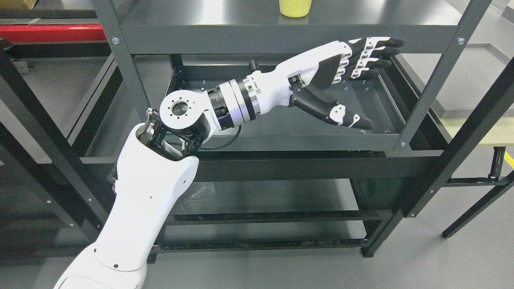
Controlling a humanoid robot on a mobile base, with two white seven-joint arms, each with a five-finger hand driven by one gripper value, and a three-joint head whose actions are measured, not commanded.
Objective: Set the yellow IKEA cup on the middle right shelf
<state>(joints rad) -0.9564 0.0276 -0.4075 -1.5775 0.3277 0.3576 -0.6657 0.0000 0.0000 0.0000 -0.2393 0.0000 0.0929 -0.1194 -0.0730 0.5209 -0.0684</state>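
The yellow cup (295, 7) stands on the dark top shelf (241, 20) at the upper edge of the head view, only its lower part showing. My left hand (371, 78) reaches in from the lower left and hovers in front of the shelf edge, below and to the right of the cup. Its fingers (373, 54) are stretched out straight and the thumb (341, 114) points down to the right. It holds nothing. The right arm does not show.
Below the top shelf lies a dark middle tray (281, 132), with lower shelves (273, 196) underneath. Grey uprights (437, 76) frame the rack at right and left. A red bar (52, 32) runs at the upper left; a black frame (474, 140) stands at right.
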